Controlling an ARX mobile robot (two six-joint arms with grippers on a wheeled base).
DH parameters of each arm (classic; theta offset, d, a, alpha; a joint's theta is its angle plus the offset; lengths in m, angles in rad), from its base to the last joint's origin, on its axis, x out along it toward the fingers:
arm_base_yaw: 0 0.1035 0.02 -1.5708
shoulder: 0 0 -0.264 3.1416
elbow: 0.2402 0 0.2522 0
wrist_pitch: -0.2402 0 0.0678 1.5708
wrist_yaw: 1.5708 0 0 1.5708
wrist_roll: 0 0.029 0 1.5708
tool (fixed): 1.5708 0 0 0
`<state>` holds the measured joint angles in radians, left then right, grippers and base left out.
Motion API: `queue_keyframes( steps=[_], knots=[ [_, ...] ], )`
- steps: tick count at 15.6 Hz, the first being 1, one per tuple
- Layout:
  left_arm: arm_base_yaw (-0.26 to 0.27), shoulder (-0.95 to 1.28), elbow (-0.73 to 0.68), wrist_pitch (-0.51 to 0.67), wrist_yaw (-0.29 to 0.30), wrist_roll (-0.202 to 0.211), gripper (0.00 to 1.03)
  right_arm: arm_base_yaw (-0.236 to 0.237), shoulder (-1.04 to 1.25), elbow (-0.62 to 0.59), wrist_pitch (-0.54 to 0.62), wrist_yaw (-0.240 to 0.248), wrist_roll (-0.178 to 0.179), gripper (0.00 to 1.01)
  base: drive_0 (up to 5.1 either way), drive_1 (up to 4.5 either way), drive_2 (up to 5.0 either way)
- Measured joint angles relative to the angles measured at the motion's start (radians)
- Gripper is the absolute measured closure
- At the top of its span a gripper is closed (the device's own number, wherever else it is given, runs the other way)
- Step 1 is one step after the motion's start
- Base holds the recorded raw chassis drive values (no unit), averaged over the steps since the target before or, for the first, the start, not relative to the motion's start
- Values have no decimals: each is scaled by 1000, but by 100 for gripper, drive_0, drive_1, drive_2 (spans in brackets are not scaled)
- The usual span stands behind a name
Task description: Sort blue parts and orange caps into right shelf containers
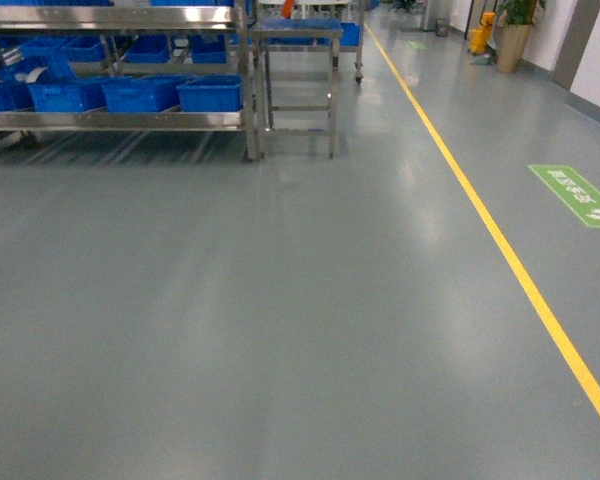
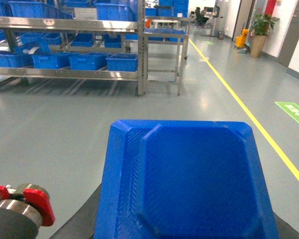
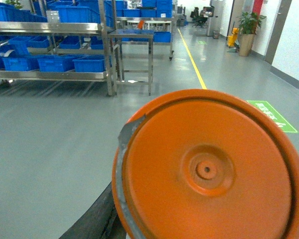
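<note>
Left wrist view is partly filled by a blue part [image 2: 184, 181], a moulded tray-like piece with chamfered corners, sitting right under the camera. Right wrist view is the same story with an orange cap [image 3: 209, 167], round with a little hub in the middle and a strip of grey tape along its left rim. I'd guess each arm is carrying its piece, with both tools' jaws a little under half open, but I honestly can't tell how the pieces are held.

The blue crates [image 1: 208, 94] I'm meant to fill sit in a row on the low level of a steel shelf rack [image 1: 120, 120], far off at the top left of the head view. There's a small steel trolley [image 1: 298, 80] just beside the rack's right end. Between me and all that is bare grey floor [image 1: 280, 320], with a yellow line [image 1: 500, 245] running diagonally on the right and a green floor sign [image 1: 576, 195] beyond it.

So the step in hand looks like driving over to the rack. I'd roll in slow and straight, keep left of the yellow line, and stop square to the rack's front edge so both arms can reach over a crate rim. No jerky turns; if the grip on that cap is shallow, it could slip. Aim clear of the trolley leg.
</note>
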<state>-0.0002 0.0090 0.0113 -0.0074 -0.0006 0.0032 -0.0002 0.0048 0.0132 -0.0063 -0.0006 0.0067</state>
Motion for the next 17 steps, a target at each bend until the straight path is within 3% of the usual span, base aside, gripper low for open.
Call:
queue_keyframes(
  steps=[3, 17],
  knots=[
    [0, 0, 0, 0, 1, 0, 61, 0, 0, 0, 0, 1, 0, 57, -50, -50, -50],
    [0, 0, 0, 1, 0, 0, 61, 0, 0, 0, 1, 0, 0, 57, -5, 412, -423]
  ],
)
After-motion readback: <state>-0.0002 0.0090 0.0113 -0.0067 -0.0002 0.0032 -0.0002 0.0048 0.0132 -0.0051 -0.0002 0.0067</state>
